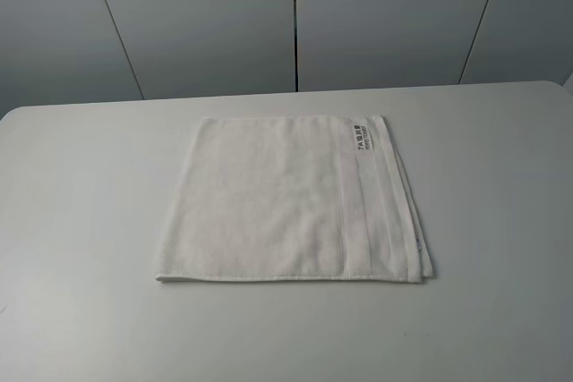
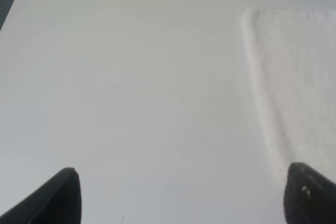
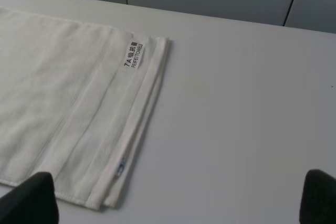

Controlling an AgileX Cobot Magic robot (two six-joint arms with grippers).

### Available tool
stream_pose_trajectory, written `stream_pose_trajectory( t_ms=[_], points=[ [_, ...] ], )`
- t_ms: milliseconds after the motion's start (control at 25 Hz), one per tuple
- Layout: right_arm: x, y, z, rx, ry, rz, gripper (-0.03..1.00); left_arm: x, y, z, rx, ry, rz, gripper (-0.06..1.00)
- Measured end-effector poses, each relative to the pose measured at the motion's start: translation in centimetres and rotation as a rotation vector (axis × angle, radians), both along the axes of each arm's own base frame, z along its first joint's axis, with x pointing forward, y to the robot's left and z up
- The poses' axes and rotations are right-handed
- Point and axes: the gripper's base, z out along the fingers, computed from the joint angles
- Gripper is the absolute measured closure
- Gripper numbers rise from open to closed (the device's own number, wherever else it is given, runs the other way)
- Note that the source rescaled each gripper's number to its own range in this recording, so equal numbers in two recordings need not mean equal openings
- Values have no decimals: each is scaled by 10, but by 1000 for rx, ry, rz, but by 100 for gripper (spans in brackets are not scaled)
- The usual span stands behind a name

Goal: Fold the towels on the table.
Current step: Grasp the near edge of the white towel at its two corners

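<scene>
Towel (image 1: 269,203), off-white terry folded flat, lies at the middle of the white surface (image 1: 81,221) in the high view, woven border band (image 1: 363,212) along its 3 o'clock side, small printed label (image 1: 363,139) at its 1 o'clock corner. The left end effector (image 2: 186,198) hovers spread wide and empty by one towel edge; the right end effector (image 3: 176,200), equally wide, holds nothing above the layered banded edge

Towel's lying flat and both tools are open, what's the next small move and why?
Probably lower the right tool onto the near right corner of the towel: the towel lies flat and untouched on the table, and that corner sits closest to this open tool.
</scene>
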Motion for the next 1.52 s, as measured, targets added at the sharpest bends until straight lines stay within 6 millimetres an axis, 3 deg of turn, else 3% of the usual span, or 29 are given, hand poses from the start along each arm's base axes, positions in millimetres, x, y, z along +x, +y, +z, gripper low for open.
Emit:
stream_pose_trajectory(
  t_ms=[1520],
  points=[
    [-1, 8, 1, 85, 1, 56, -3, 0, 0, 0, 1, 0, 1, -4]
  ],
)
